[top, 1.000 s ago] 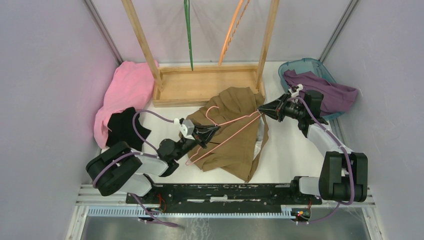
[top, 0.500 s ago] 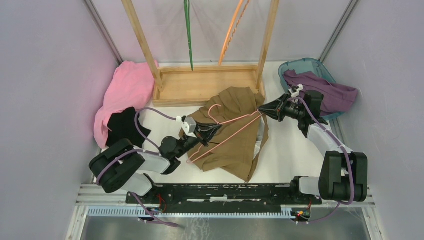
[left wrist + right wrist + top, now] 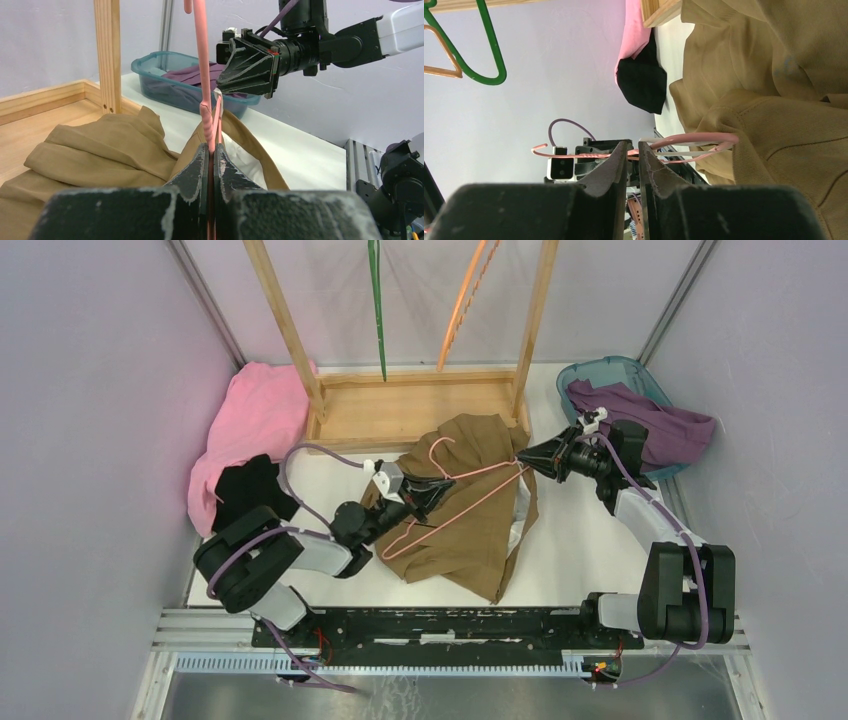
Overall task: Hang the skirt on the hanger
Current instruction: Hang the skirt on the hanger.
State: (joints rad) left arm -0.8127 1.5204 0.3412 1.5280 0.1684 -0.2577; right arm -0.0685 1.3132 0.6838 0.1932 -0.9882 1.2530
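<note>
Left claw (image 3: pixel 211 148) clamped on thin pink wire hanger (image 3: pixel 203 60), right claw (image 3: pixel 632 148) pinching its far end, tan fabric skirt (image 3: pixel 470 540) beneath both.

No legible text — none anywhere.

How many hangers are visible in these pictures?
3: pink hanger on the brown skirt; green hanger and orange hanger hanging from the wooden rack. More may be hidden.

Overhead view from behind, wrist views low, close, facing each other, sharing the pink hanger (image 3: pixel 202 60)
</note>
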